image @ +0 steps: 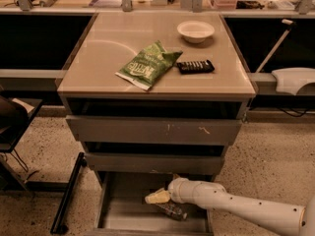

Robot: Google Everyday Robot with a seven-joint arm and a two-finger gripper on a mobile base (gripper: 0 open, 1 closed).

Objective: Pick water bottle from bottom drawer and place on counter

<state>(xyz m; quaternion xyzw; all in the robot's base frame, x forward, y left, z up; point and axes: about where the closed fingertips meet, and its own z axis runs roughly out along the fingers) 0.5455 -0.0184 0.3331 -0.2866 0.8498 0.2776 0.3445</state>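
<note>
The bottom drawer (106, 206) is pulled out at the foot of the grey cabinet. The water bottle (172, 211) lies on its side inside the drawer, small, clear and crinkled. My gripper (157, 196), pale cream at the end of the white arm (231, 205), reaches in from the right. It hovers just above and left of the bottle, close to it. I cannot tell whether they touch. The tan counter (108, 53) tops the cabinet.
On the counter lie a green snack bag (150, 65), a black snack bar and a white bowl (196, 31). The two upper drawers (152, 130) stand slightly ajar. A dark chair (10, 122) and a black bar (66, 195) are at the left. A white device (295, 80) is at the right.
</note>
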